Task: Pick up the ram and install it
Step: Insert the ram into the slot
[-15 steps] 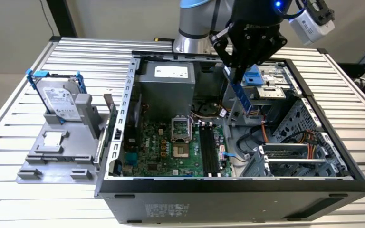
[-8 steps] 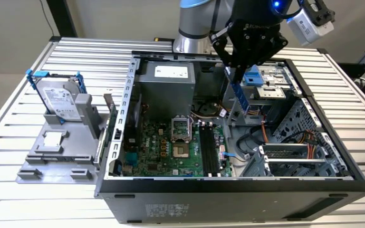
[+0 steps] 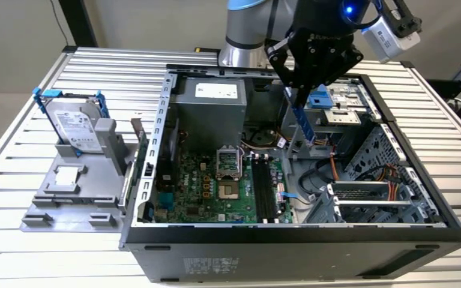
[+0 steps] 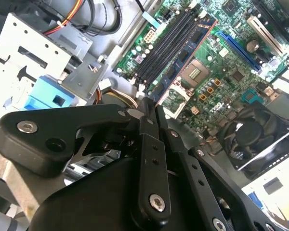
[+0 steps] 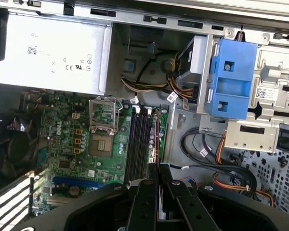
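Observation:
In the exterior view my gripper hangs over the open computer case, shut on the ram. The ram is a thin bluish stick that slants down to the right from the fingers, its lower end above the motherboard. In the first wrist view the ram appears edge-on, running out from my gripper. It lies alongside the long black slots and well above them.
A light-blue drive bracket sits close beside the ram, with cables under it. The grey power supply fills the case's far left corner. A hard drive stands on a grey fixture at the exterior view's left.

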